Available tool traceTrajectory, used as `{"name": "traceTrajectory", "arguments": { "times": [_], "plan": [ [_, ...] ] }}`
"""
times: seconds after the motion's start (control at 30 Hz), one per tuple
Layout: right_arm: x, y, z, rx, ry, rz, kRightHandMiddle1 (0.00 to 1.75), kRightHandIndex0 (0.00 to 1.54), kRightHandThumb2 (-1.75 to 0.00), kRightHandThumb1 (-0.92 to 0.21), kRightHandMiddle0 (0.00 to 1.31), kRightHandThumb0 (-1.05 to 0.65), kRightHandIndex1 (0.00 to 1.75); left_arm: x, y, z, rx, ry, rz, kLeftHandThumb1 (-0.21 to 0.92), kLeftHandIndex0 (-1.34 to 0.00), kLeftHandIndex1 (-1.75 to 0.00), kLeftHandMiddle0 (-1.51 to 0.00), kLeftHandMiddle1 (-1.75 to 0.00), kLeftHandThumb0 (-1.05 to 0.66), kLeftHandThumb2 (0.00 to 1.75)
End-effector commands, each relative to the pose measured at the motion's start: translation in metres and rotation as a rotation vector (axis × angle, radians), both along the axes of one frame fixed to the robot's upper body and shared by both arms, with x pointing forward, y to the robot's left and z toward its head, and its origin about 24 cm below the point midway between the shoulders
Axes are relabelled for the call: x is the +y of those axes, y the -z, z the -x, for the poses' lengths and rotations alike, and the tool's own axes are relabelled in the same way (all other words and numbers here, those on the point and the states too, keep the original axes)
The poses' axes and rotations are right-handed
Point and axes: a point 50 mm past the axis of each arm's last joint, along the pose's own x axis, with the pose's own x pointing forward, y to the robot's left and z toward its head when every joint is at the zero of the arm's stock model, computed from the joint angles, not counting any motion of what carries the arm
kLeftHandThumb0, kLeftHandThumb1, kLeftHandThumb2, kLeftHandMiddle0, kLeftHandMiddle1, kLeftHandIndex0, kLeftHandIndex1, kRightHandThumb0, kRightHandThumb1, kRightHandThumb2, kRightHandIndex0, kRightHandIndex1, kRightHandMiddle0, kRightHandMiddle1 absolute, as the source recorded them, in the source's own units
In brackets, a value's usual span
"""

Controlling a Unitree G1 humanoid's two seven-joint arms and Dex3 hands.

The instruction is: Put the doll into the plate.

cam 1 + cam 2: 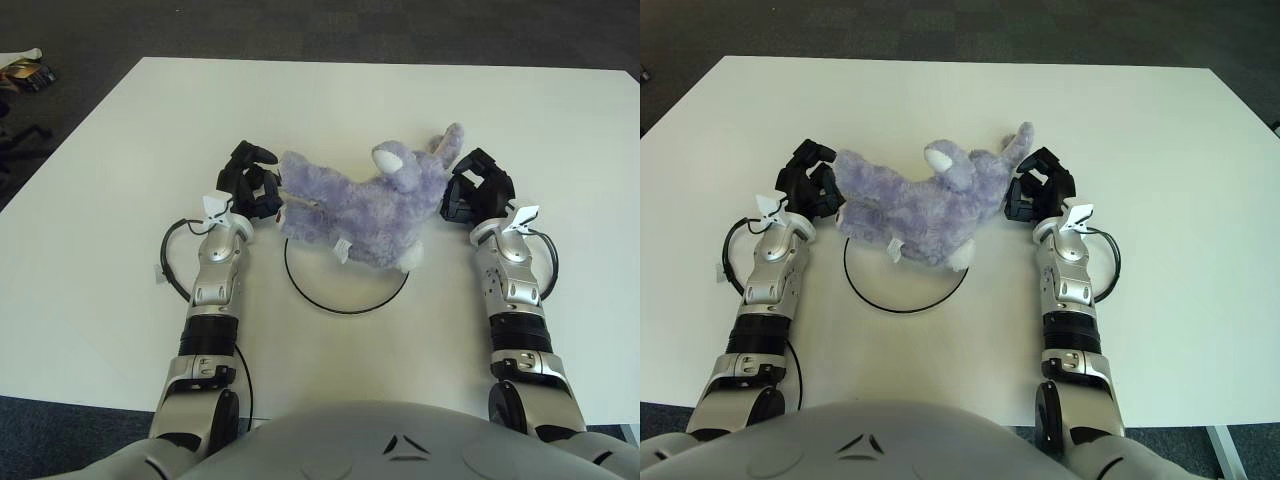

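Note:
A purple plush doll [350, 205] with a white muzzle lies stretched sideways between my two hands. It covers the far half of the plate [340, 308], a white disc with a thin black rim on the white table. My left hand [252, 185] has its fingers curled against the doll's rear end on the left. My right hand [472, 192] has its fingers curled against the doll's head and ears on the right. I cannot tell whether the doll rests on the plate or hangs just above it. The doll [910, 205] also shows in the right eye view.
The white table [120, 300] spreads wide on all sides, with dark carpet beyond its far edge. Some small items [25, 72] lie on the floor at the far left. Black cables [172, 262] loop beside each wrist.

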Motion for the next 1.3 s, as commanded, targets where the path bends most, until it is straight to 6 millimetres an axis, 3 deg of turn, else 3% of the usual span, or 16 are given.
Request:
{"name": "traceTrajectory", "arguments": {
  "times": [0.0, 1.27],
  "plan": [
    [-0.0018, 0.0084, 0.0031, 0.048, 0.002, -0.009, 1.75, 0.8, -1.54, -0.09, 0.58, -0.01, 1.63, -0.0024, 0.0139, 0.0061, 0.047, -0.005, -0.005, 0.27, -0.52, -1.75, -0.53, -1.75, -0.01, 1.38],
    [-0.0022, 0.0082, 0.0036, 0.056, -0.002, -0.013, 1.75, 0.79, -1.53, -0.1, 0.56, -0.01, 1.64, -0.0041, 0.0129, 0.0064, 0.055, -0.036, -0.033, 0.27, -0.52, -1.75, -0.54, -1.75, -0.01, 1.38]
  ]
}}
